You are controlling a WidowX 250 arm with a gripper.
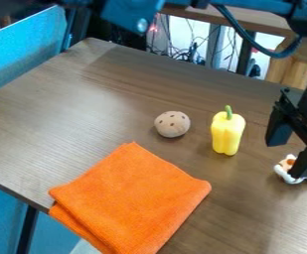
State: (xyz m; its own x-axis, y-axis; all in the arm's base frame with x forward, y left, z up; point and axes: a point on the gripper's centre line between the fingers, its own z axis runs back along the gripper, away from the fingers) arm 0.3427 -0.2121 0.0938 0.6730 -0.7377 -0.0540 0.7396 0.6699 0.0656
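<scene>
At the right edge hangs the black gripper [287,158], its two fingers spread apart with nothing seen between them. The lower finger overlaps a small white and orange object [290,174] on the table; whether they touch I cannot tell. Left of the gripper, a yellow bell pepper [226,133] with a green stem is on the table, its stem toward the back. Farther left lies a round beige ball [172,124] with dark spots. A folded orange cloth [132,198] lies flat nearer the front.
The brown wooden table [69,114] has its left front edge running down under the cloth's left corner. Blue panels [23,49] stand beyond the left side. Behind the far edge are tangled cables [182,52], and a dark blue hose [255,44] curves down at the upper right.
</scene>
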